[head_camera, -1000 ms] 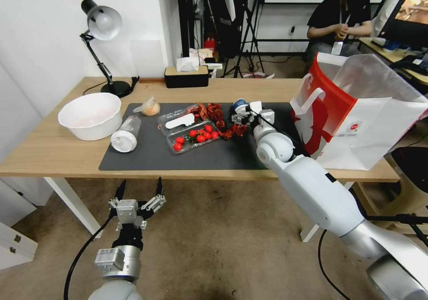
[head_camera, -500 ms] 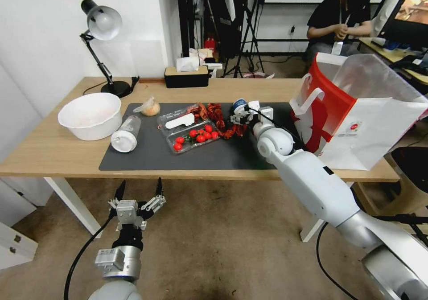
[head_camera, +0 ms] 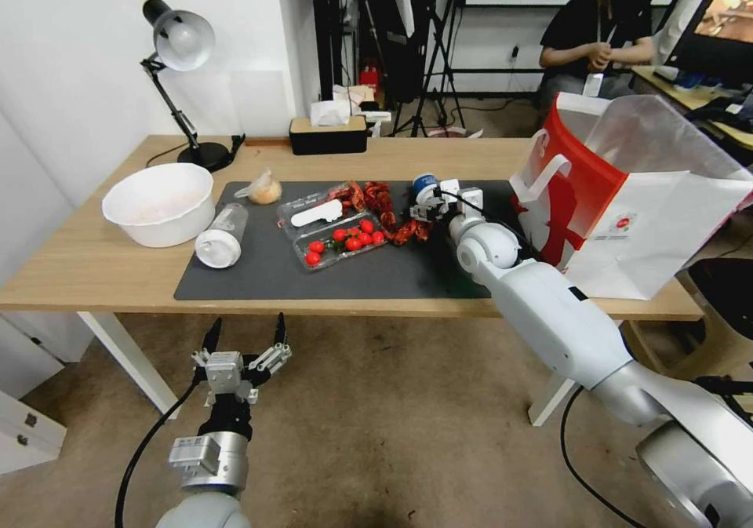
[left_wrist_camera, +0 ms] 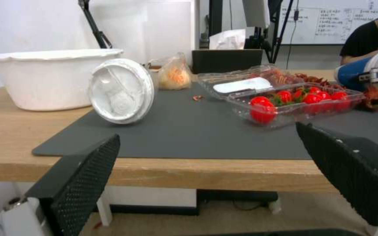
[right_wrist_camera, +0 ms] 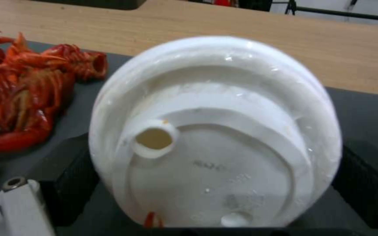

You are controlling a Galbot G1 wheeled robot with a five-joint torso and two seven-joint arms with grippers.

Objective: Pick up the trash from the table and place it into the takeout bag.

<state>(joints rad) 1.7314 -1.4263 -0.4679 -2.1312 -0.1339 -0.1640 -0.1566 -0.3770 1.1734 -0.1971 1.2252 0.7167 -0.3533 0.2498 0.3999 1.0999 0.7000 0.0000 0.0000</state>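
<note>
1. The long light-wood table (head_camera: 94,265) has bare wood along its near edge and far side; the dark grey mat (head_camera: 353,273) is free only along its near edge, and open floor lies below, where the left gripper (head_camera: 245,332) hangs with jaws spread wide, holding nothing.
2. The right gripper (head_camera: 430,201) has its jaws open around the blue-white lidded cup (head_camera: 424,186), lying on its side at the mat's far right, beside red crayfish shells (head_camera: 384,198); the tall white paper bag with red side panels (head_camera: 627,198) stands just right.
3. In the right wrist view the cup's white lid (right_wrist_camera: 215,131) hides its blue body.
4. Since a second ago, the right arm has shifted slightly rightward; the cup moved with it.
</note>
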